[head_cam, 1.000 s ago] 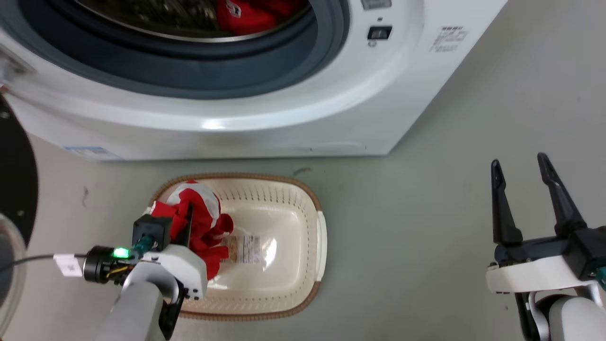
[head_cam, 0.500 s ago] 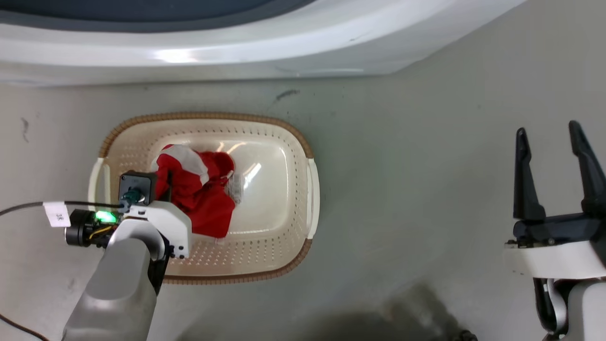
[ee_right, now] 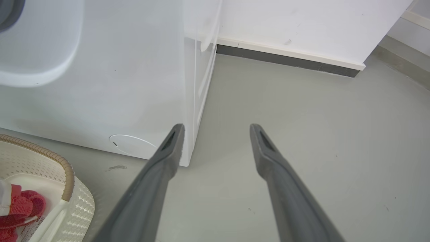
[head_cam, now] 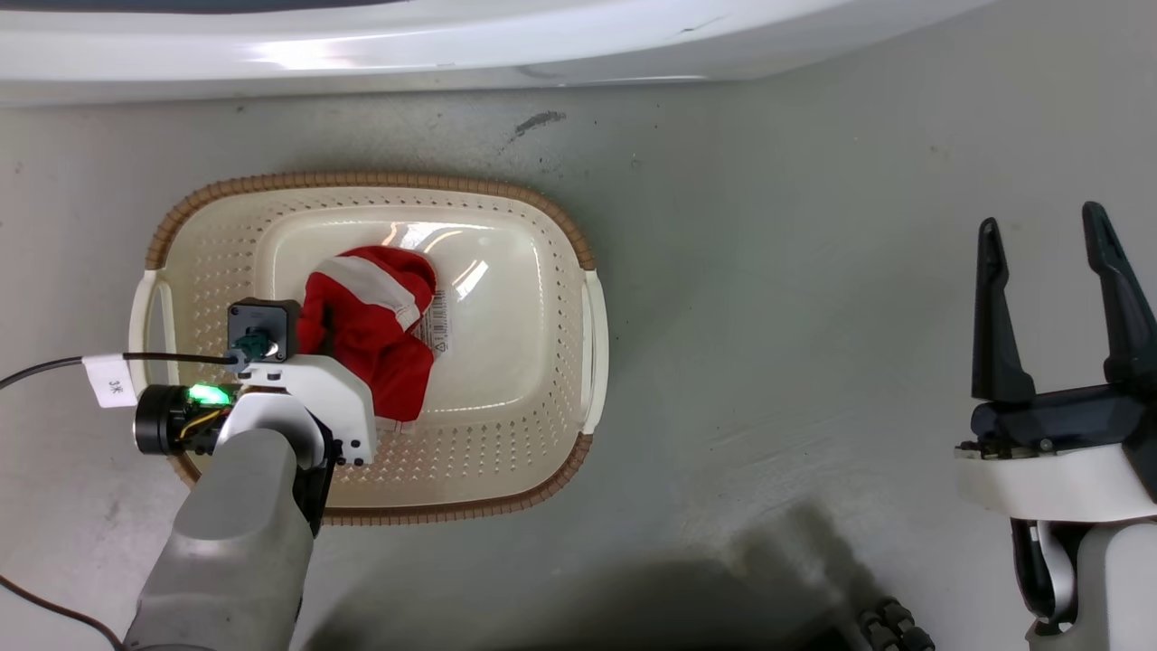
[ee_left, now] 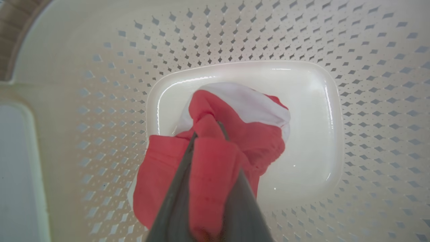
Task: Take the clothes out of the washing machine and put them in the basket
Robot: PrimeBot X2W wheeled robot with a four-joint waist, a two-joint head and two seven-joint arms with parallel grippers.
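We have the left fingers (ee_left: 181, 174) pinched tight on a fold of the bright red soft fabric garment with white trim (head_cam: 371, 325). The arm points them down at a slant into the small cream-white perforated plastic basket with a tan-brown rim (head_cam: 542, 203). The cloth bunches on the basket's smooth bottom, partly covering the printed label sticker (head_cam: 437, 318), so the garment is inside the basket but not yet let go. We judge the grip sits this low so that the fabric settles in a heap and does not drape over the rim. Opening the fingers looks like the step due next.

The right fingers (head_cam: 992, 307) stand wide apart with nothing between them, well off to the side over bare floor (out of the other arm's way, we suppose).

The basket rests on the smooth pale grey-green floor (head_cam: 768, 316), just in front of the large white front-loading washing machine (ee_right: 100, 84), near enough for a short carry. Past the machine's corner, a white wall (ee_right: 302, 23) meets the floor at a dark skirting strip (ee_right: 285, 58).
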